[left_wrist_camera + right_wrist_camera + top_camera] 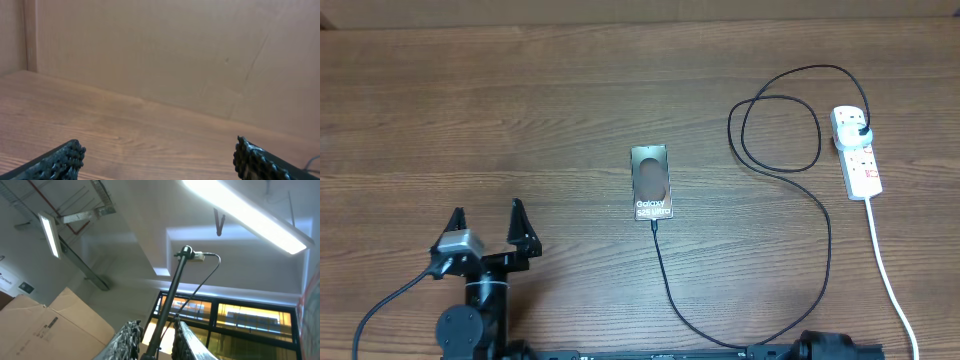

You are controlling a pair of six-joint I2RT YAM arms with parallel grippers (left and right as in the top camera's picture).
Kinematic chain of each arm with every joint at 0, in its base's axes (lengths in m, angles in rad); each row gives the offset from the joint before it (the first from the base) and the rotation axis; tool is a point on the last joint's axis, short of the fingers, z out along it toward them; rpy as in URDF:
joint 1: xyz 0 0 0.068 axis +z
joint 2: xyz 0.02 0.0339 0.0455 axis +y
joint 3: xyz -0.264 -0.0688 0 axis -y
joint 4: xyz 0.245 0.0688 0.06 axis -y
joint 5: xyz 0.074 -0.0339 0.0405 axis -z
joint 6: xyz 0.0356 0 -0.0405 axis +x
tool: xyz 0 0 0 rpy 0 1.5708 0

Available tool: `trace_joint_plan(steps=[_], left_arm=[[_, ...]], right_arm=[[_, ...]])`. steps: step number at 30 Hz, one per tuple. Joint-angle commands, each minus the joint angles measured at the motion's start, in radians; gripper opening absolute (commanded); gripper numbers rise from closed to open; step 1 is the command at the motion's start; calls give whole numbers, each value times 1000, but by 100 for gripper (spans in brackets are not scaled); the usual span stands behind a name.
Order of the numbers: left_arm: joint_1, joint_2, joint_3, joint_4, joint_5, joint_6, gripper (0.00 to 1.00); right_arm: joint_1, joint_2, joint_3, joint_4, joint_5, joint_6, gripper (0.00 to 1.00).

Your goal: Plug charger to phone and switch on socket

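1. The phone [650, 182] lies flat in the middle of the table [520, 100], lettering towards the robot. The charger [829, 250] runs from its near edge, curves right, loops, and ends in a black plug [861, 130] sitting in the socket [861, 168] at the far right
2. The cable tip touches the phone's edge and looks plugged in, though the overhead view is too small to show whether it is fully seated
3. Judging by that, the step in hand is switching the socket on
4. The left gripper [488, 222] hovers near the left front of the table, jaws wide apart and empty, well away from everything
5. The right gripper [156, 340] points up at the ceiling, its fingers [129, 339] close together with only a slim gap, holding nothing
6. Next, the right arm [830, 347], being nearer, would need to swing down and forward to the socket and press a fingertip on the small red switch beside the plug without knocking it
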Motion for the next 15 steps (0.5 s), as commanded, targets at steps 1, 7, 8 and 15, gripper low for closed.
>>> trace_joint_plan(steps=[1, 7, 8, 15], left_arm=[[5, -8, -77, 51, 15, 82, 100], [5, -8, -137, 58, 14, 82, 100], [5, -8, -145, 58, 14, 82, 100], [6, -8, -157, 34, -45, 81, 100]], right_arm=[[2, -6, -6, 2, 18, -1, 27], [2, -6, -6, 15, 18, -1, 31], [2, -6, -6, 17, 18, -1, 31], [1, -6, -6, 25, 18, -2, 41]])
